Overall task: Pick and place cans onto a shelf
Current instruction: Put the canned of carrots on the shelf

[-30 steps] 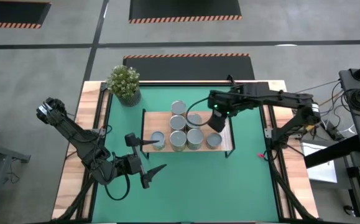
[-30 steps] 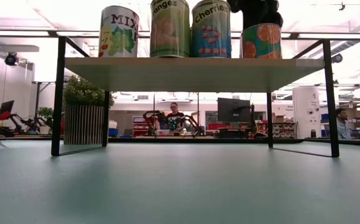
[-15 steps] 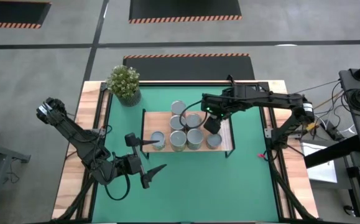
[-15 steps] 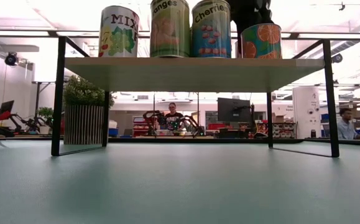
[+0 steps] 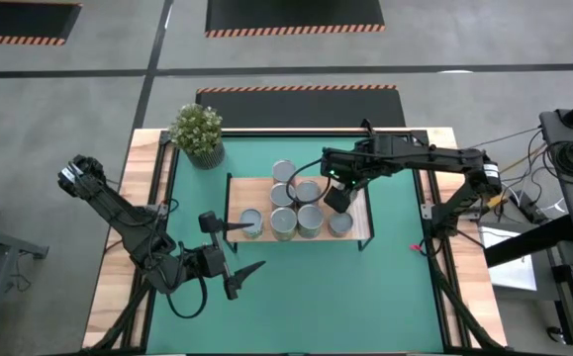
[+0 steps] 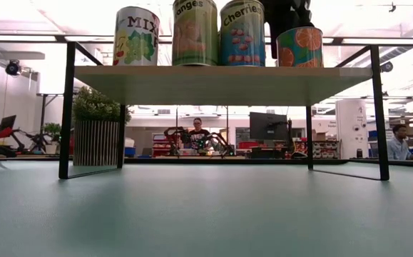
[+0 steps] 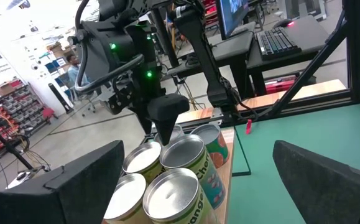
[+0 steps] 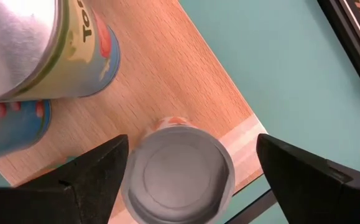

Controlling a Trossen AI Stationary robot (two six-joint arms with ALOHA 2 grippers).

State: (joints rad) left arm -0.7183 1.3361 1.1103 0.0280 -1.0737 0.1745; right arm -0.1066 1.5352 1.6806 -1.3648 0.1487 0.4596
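Note:
Several cans stand upright on their bases on the light-wood shelf [image 5: 362,212], which stands on its black frame on the green mat. My right gripper [image 5: 335,198] is open above the shelf's right end. In the right wrist view its fingers [image 8: 86,174] stand wide on either side of an orange-labelled can [image 8: 178,175] below them. In the low view that can [image 6: 300,47] is hidden behind the right-most one, with the gripper [image 6: 286,21] also behind that front can. My left gripper [image 5: 235,247] is open and empty over the mat, near the shelf's near left corner, facing the cans [image 7: 173,186].
A potted plant [image 5: 197,131] stands at the far left corner of the mat, behind the shelf. Bare green mat [image 5: 296,292] lies between the shelf and the near edge. A small red thing [image 5: 415,247] lies right of the shelf. People [image 6: 399,139] sit in the room beyond.
My right gripper has shifted a little toward the table's left edge above the shelf's right end, over the orange-labelled can. The cans and my left arm have kept still.

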